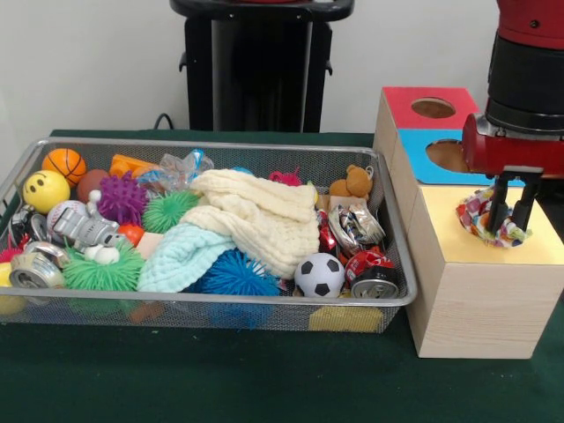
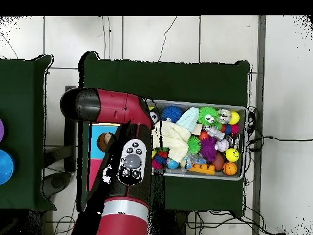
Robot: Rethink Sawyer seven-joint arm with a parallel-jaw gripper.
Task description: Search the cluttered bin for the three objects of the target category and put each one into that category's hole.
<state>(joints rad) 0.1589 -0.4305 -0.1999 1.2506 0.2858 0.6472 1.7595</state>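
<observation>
Bin holds clutter; beside it, on the yellow-faced box, gripper is clamped on a patched fabric bundle. Hole hidden beneath; soft cloth may snag its rim or cling to fingers.

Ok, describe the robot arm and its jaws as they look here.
The arm is glossy red with black joint sections and a grey round control pad on its upper side. In the front view a black cylinder sits above a red wrist block; the gripper has thin dark jaws.
</observation>
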